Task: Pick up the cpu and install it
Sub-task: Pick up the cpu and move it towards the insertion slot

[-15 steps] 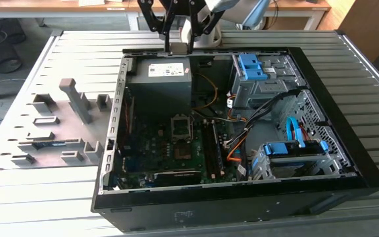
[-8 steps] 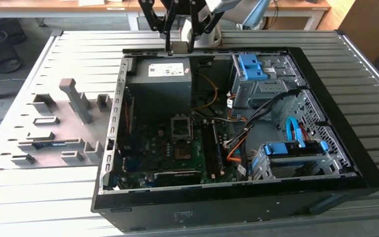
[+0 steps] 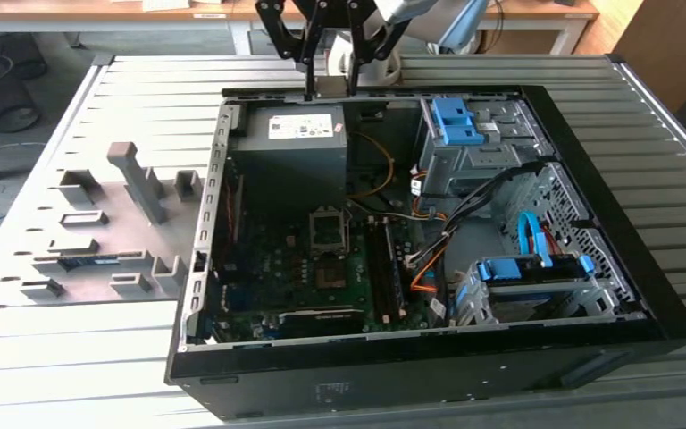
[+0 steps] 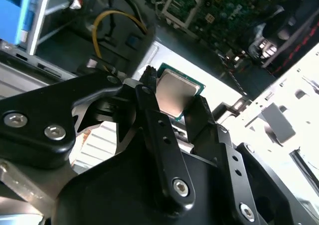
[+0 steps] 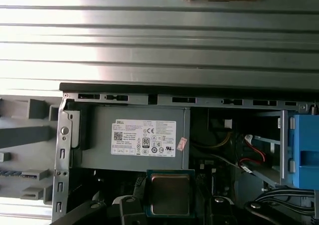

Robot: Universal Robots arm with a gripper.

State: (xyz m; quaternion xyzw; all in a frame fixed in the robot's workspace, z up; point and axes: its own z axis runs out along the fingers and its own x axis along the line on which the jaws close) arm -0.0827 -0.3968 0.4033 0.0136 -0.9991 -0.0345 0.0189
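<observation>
The cpu (image 4: pixel 174 93) is a thin square chip with a dull silver face and a green edge. It is held between the two black fingers of my gripper (image 4: pixel 174 98), which is shut on it. In the first wrist view the cpu (image 5: pixel 169 192) and gripper (image 5: pixel 172 201) hang just above the far edge of the open computer case, over the grey power supply box (image 5: pixel 134 135). In the exterior view my gripper (image 3: pixel 331 85) is at the far rim of the case (image 3: pixel 439 375). The metal-framed socket (image 3: pixel 329 228) lies on the motherboard, well short of the gripper.
The case lies open on a ribbed metal table (image 3: pixel 104 357). Inside are blue drive brackets (image 3: pixel 456 121), orange and yellow cables (image 3: pixel 427 264) and memory slots (image 3: pixel 385 268). A grey fixture block (image 3: pixel 117 232) stands on the exterior view's left.
</observation>
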